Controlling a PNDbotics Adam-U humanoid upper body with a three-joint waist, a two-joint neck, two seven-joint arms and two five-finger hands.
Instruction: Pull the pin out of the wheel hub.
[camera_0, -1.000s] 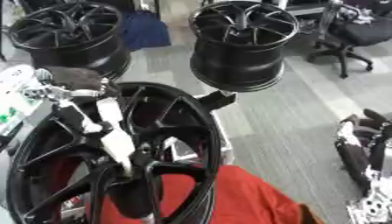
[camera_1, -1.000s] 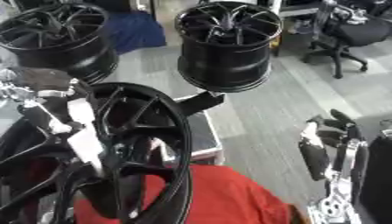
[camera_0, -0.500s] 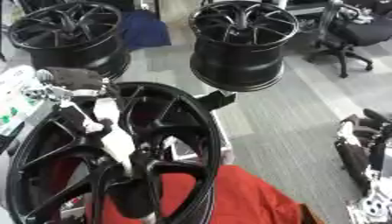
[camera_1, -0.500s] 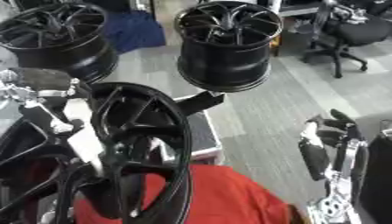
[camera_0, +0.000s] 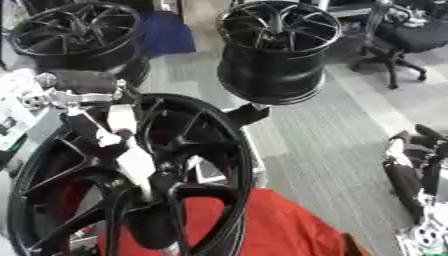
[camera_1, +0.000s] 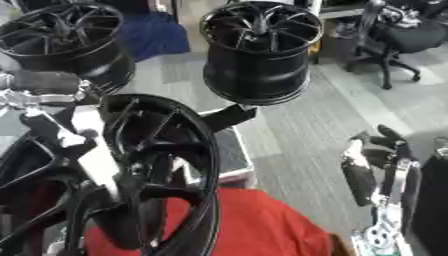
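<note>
A large black spoked wheel hub (camera_0: 234, 150) lies at the lower left, its open face turned up. My left arm comes in from the left edge and reaches over the spokes. My left hand (camera_0: 138, 162), black and silver, is over the hub's upper left. The hand's own back hides its grip, and I cannot make out the pin. My right hand (camera_1: 374, 172) rests open at the lower right, fingers up, well away from the hub.
Two more black wheels stand behind, one at the top middle (camera_0: 273, 47) and one at the top left (camera_0: 74, 35). A red cloth (camera_0: 262, 225) lies below the hub. A black office chair (camera_0: 411, 40) stands at the top right on grey floor.
</note>
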